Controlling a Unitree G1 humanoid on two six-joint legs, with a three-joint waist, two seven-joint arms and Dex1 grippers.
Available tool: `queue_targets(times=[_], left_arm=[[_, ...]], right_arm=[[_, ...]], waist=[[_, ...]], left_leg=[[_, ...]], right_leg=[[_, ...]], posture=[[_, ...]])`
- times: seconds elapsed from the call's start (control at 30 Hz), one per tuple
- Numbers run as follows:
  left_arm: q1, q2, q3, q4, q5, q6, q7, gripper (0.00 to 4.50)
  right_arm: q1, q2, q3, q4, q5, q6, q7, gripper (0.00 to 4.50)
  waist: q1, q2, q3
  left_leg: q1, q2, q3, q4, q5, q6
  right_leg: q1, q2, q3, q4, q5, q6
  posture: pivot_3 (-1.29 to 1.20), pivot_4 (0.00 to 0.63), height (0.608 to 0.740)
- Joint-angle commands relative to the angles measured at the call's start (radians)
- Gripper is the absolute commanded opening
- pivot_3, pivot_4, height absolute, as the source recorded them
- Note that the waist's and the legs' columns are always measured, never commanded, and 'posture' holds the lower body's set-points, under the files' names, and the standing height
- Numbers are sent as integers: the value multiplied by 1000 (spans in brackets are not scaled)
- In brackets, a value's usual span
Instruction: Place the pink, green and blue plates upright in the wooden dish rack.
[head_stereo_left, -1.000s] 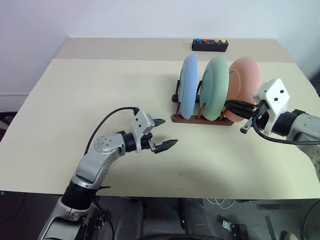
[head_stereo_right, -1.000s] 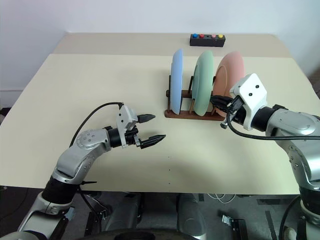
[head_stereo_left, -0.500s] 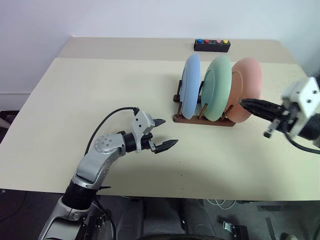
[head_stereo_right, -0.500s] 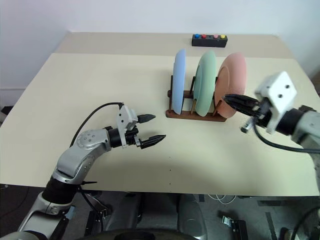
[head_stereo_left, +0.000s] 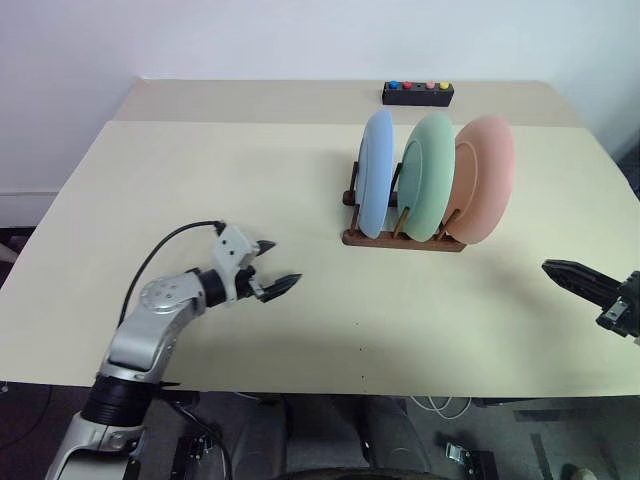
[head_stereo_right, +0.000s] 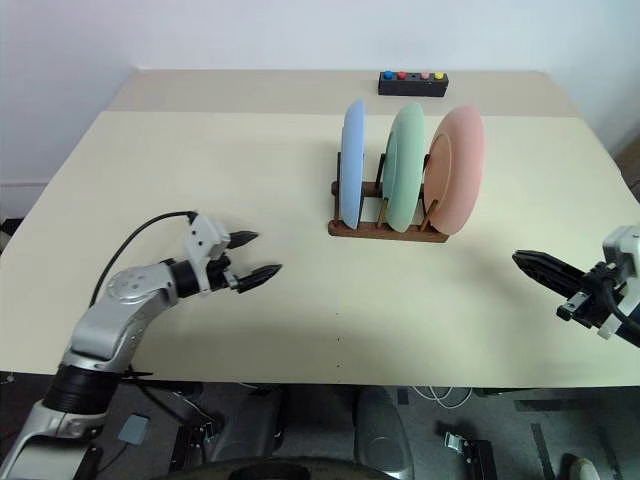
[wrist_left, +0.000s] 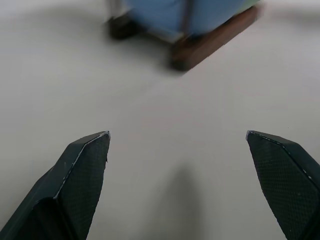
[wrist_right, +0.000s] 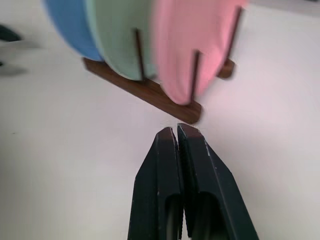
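round matte plates (head_stereo_left: 430, 177) (wooden rack (head_stereo_left: 403, 238))

The left gripper (head_stereo_left: 271, 267) is hovering low with its two black fingers spread wide and empty, forearm angling in from the left. The right gripper (head_stereo_right: 530, 263) is pointing leftward, its fingers pressed together, holding nothing.

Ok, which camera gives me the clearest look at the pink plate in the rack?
The left eye view: the pink plate stands whole and upright at the right end of the wooden dish rack, beside the green plate. The right eye view shows much the same. The right wrist view catches it blurred and cropped; the left wrist view shows the rack's blue end.
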Motion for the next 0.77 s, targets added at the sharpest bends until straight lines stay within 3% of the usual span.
queue_targets(times=[0.03,0.33,0.77], left_arm=[[45,41,93,6,8,-50,9,4500],[139,65,174,-27,3,-62,36,4500],[150,23,149,-61,5,-52,73,4500]], right_arm=[[-13,11,40,72,-43,-83,21,89],[-111,-4,131,287,-93,-181,67,89],[-184,-1,181,368,-101,-212,89,89]], waist=[[0,-1,0],[1,1,0],[0,1,0]], left_leg=[[0,0,0,0,0,0],[4,0,0,0,0,0],[5,0,0,-1,0,0]], right_leg=[[0,0,0,0,0,0],[4,0,0,-1,0,0],[4,0,0,-1,0,0]], posture=[[0,150,734],[0,150,734],[0,150,734]])
